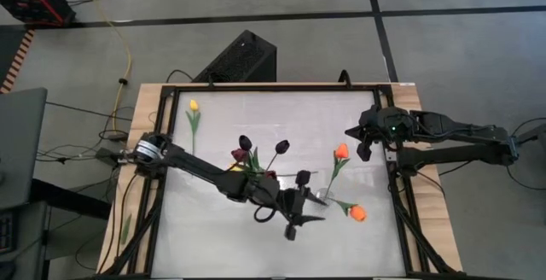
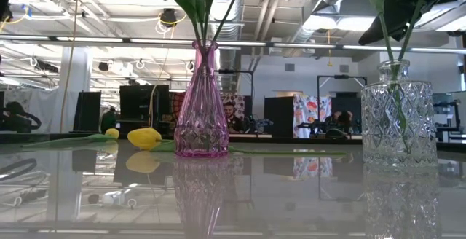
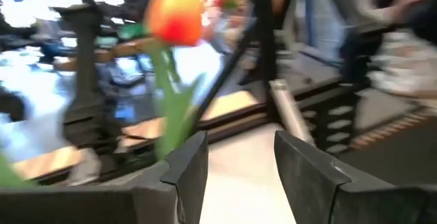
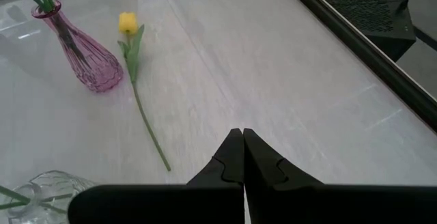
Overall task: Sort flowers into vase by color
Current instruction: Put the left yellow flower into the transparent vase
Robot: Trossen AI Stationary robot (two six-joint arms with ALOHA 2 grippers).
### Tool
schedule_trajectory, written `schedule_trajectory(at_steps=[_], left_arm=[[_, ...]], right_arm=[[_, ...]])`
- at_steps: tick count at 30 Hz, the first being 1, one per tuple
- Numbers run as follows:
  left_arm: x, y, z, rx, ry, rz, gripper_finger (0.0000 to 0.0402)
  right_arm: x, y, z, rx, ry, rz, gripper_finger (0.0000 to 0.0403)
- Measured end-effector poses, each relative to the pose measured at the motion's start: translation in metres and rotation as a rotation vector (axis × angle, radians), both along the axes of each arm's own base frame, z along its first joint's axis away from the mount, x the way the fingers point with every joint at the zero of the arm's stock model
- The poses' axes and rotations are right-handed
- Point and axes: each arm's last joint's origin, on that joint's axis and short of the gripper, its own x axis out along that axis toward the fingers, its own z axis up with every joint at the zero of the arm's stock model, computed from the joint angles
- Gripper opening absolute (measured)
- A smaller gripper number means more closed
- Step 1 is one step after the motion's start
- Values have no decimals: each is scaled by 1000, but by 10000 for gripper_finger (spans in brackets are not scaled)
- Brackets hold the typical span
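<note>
Three dark maroon tulips (image 1: 281,146) stand in the pink vase (image 2: 202,108). Two orange tulips (image 1: 341,152), (image 1: 357,214) lean out of the clear vase (image 2: 397,122). A yellow tulip (image 4: 128,23) lies flat on the table near its far left corner. My left gripper (image 1: 312,201) is open and hovers at the clear vase; in its wrist view an orange tulip (image 3: 176,16) rises just beyond one finger (image 3: 191,166). My right gripper (image 4: 242,157) is shut and waits near the table's right edge. My left gripper is open, with nothing between its fingers. The orange tulip's green stem (image 3: 169,115) passes close by the outer side of one finger. I cannot tell whether the two touch.
A black frame rail (image 1: 401,203) runs along the table's sides. Bare white tabletop (image 4: 273,80) lies between the yellow tulip and the right arm. The room behind holds people and equipment.
</note>
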Motion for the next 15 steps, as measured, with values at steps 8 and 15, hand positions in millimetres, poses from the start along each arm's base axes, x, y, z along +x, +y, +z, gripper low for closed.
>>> schedule_trajectory(at_steps=[8,15], left_arm=[[-38,-23,26,-115,221,-380,157],[-88,-30,33,-201,667,-431,157]], right_arm=[[0,0,0,0,-1,0,21],[0,0,0,2,-2,-2,21]])
